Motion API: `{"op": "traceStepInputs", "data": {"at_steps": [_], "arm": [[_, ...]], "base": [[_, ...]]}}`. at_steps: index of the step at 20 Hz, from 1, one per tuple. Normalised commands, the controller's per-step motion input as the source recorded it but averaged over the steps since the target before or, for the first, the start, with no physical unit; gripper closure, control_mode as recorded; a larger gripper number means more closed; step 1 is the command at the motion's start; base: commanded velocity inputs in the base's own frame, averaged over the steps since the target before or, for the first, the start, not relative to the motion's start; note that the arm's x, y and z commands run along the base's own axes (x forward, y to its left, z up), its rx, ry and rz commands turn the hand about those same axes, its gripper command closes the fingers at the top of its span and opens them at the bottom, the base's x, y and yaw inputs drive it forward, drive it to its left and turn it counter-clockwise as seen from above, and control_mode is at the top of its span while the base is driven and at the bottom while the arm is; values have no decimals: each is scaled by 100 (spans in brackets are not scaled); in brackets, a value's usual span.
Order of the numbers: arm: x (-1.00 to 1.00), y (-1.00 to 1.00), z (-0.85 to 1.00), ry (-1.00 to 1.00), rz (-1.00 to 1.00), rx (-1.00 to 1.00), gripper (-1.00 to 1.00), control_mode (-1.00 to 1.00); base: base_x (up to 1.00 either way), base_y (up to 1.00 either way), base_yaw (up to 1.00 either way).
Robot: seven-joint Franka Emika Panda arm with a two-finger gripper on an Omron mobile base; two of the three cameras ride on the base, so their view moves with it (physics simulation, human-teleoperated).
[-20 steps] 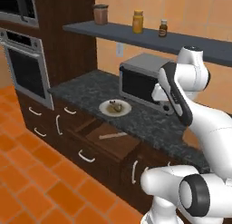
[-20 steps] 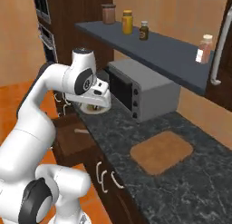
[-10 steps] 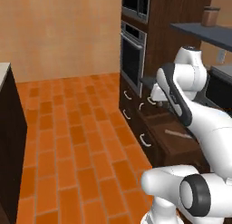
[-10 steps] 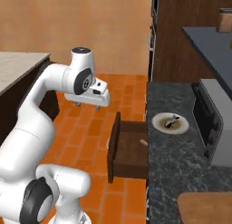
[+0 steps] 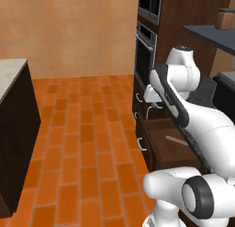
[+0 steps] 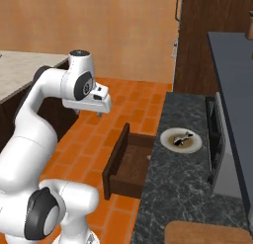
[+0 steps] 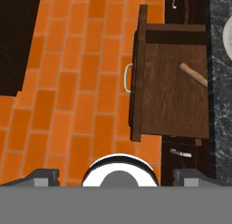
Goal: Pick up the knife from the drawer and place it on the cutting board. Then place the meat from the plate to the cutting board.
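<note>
Orange brick floor (image 5: 87,129), wall oven (image 5: 146,51)

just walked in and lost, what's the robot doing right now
The white arm's hand hangs above the orange brick floor, holding nothing. Beside it, the dark brown wooden drawer stands pulled open, with the tan-handled knife lying inside. The small grey-brown meat sits on the round white plate on the dark stone counter.

knife (image 7: 194,75) blade hidden under the counter (image 7: 219,82) edge, cutting board (image 6: 207,233) cropped at the bottom edge
</note>
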Motion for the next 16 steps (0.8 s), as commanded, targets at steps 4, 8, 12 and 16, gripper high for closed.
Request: {"op": "traceStepInputs", "data": {"at_steps": [4,8,12,16], "arm": [[0,0,0,0,0,0,-100,-100],[12,0,-7,-1,0,0,-100,-100],[71,10,-83,-9,0,0,-100,-100],[46,-31,-100,10,1,-3,-100,-100]], "base": [[1,0,0],[0,0,0],[0,0,0],[0,0,0]]}}
